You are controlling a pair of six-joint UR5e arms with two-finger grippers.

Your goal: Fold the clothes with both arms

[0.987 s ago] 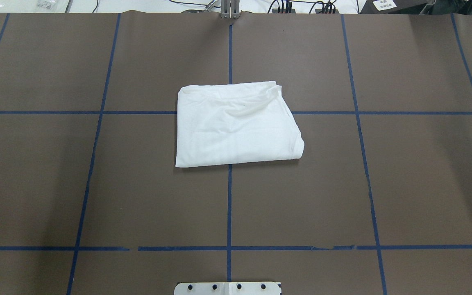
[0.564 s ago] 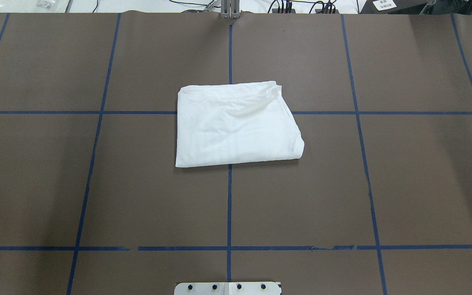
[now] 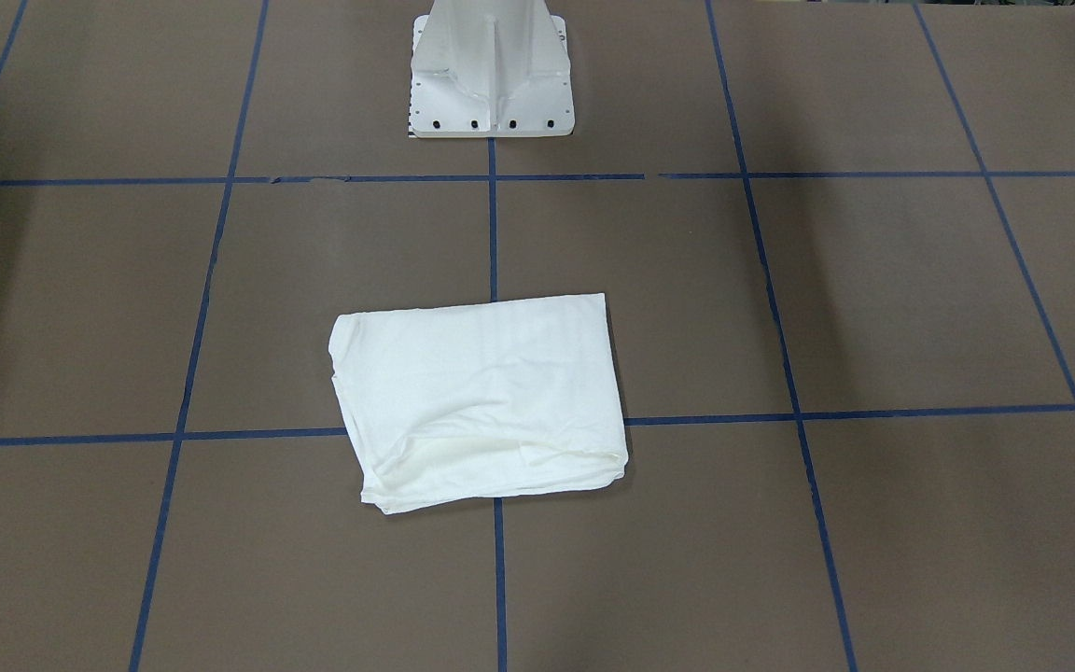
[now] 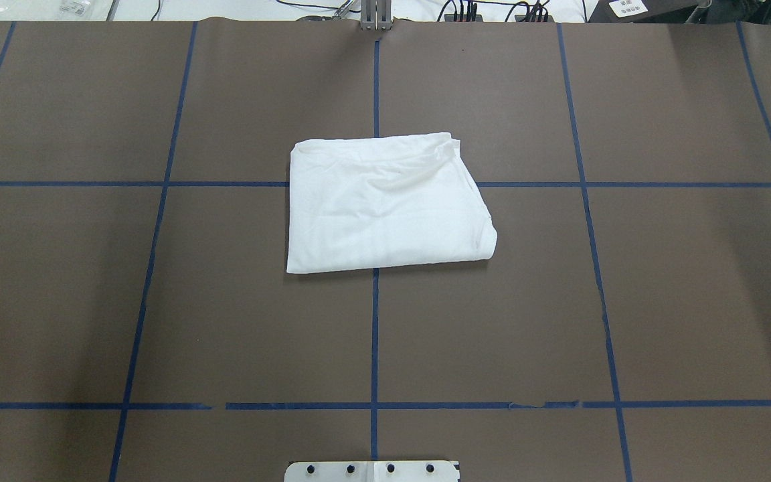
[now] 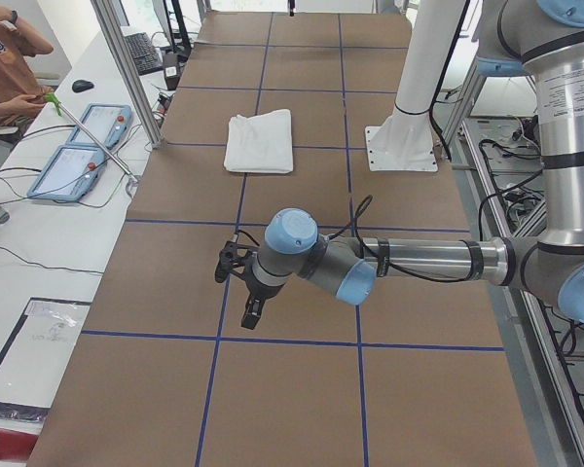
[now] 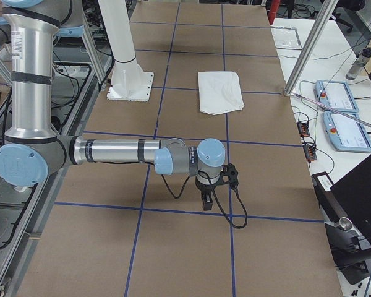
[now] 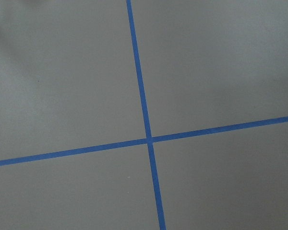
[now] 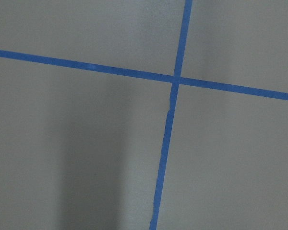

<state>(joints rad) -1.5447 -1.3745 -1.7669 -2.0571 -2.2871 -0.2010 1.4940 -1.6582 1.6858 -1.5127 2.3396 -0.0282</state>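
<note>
The clothes [image 4: 385,204] are one white shirt folded into a compact rectangle, lying flat at the table's middle over a crossing of the blue tape lines [image 3: 481,401] [image 5: 260,141] [image 6: 220,91]. Nothing touches it. Both arms are stretched out low over the brown table, far from the shirt, one towards each end of the table. The left gripper [image 5: 251,313] points down at the near end in the left side view. The right gripper [image 6: 206,201] points down in the right side view. Both are open. Both wrist views show only bare table and tape.
The white pedestal base [image 3: 491,103] stands at the robot's side of the table [image 4: 372,472]. Beyond the far edge, a side bench carries blue-framed control tablets [image 5: 78,146] [image 6: 340,99], cables and slanted aluminium posts. A person [image 5: 5,68] sits at that bench.
</note>
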